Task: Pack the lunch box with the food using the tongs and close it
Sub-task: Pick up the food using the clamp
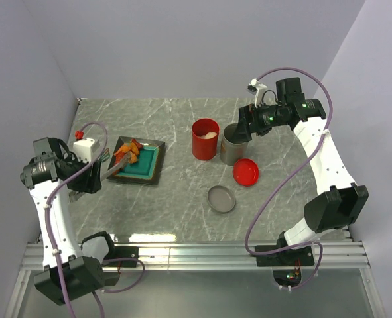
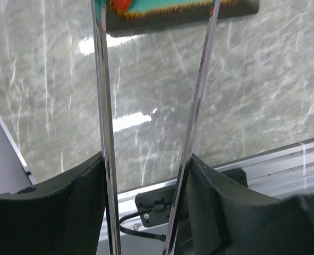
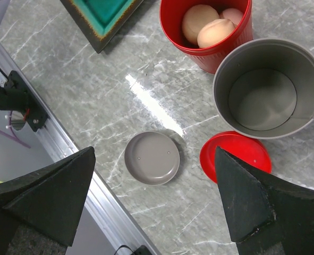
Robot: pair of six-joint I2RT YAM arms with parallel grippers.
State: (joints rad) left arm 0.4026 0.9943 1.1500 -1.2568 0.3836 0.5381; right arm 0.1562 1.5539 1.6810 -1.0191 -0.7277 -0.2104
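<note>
Left tool point(image 2: 146, 170): half closed, its black fingers point(image 2: 87, 207) pressed on the outside of the tongs' two arms, so it is holding the tongs.
Tongs point(image 2: 104, 133): slim grey metal, arms still a little apart in a narrow V, reaching from the left tool toward the left side of the tray; from where I stand I cannot tell whether the tips pinch anything.
Tray point(image 1: 157, 162): dark square dish with a teal inside, on the left half of the tabletop point(image 1: 182, 212).
Orange pieces point(image 1: 128, 152): heaped in the tray's far left corner, a reddish bit among them.
Lunch box point(image 3: 210, 50): upright and uncovered, mid-tabletop, right of the tray and just beside the grey canister.
Beige balls point(image 3: 199, 21): two of them inside the lunch box, with a pinkish ball point(image 3: 232, 15) behind.
Grey canister point(image 3: 268, 90): upright, nothing inside.
Red lid point(image 3: 234, 156): lying flat on the tabletop, close in front of the grey canister.
Grey lid point(image 3: 152, 158): flat, rim up, nearer the front rail.
Right tool point(image 1: 243, 127): spread wide, gripping nothing, hanging above the grey canister.
White box point(image 1: 86, 147): red knob on top, part of the left arm's wrist.
</note>
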